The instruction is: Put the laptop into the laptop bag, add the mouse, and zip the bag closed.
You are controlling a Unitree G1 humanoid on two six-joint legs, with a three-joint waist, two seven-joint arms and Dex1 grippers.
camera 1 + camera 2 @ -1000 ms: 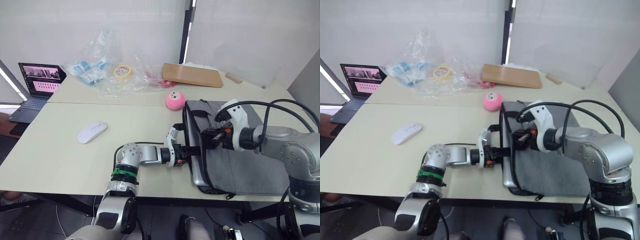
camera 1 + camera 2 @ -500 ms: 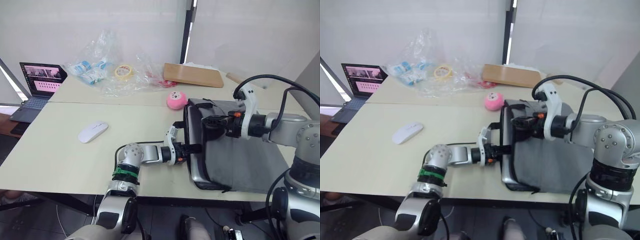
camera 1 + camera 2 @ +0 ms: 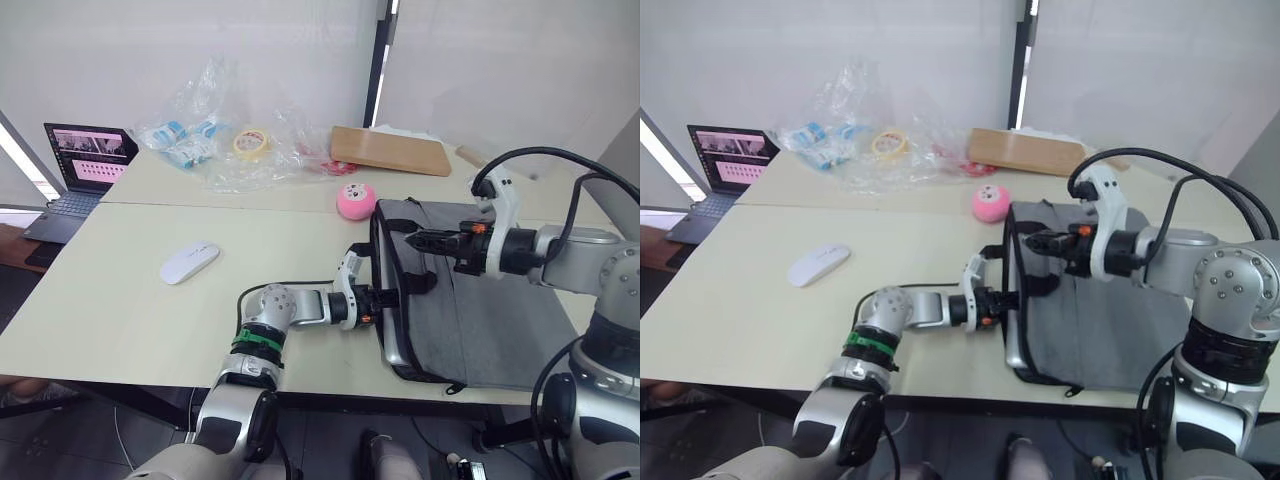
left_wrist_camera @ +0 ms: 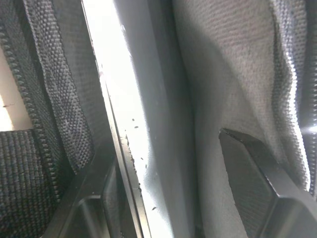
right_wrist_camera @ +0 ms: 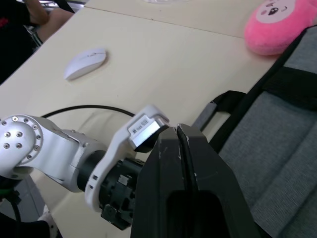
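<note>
Step in hand: the laptop (image 3: 385,322) is judged to be in the course of being seated in the bag (image 3: 470,310); a silver edge is seen along the bag's open left side, so insertion appears nearly but not fully done.
Left gripper (image 3: 385,297): placed at the bag's mouth; in the left wrist view its fingers (image 4: 262,191) are spread, with the laptop's edge and grey fabric between them. Whether anything is pinched cannot be told.
Right gripper (image 3: 418,240): held above the bag's far left corner, fingers pressed together with nothing seen between them.
Bag: lying flat on the table (image 3: 130,310) at the right; zipper unclosed along the left side.
Mouse (image 3: 188,263): lying on the table, well apart from the bag, untouched.
Next move, as judged: the laptop is to be pushed fully inside, clear of the zipper line; the mouse is then to be fetched.
Count: one bag, one silver laptop, one mouse, two grippers; one small dark laptop (image 3: 75,170) and one pink toy (image 3: 352,198) are also noted.
</note>
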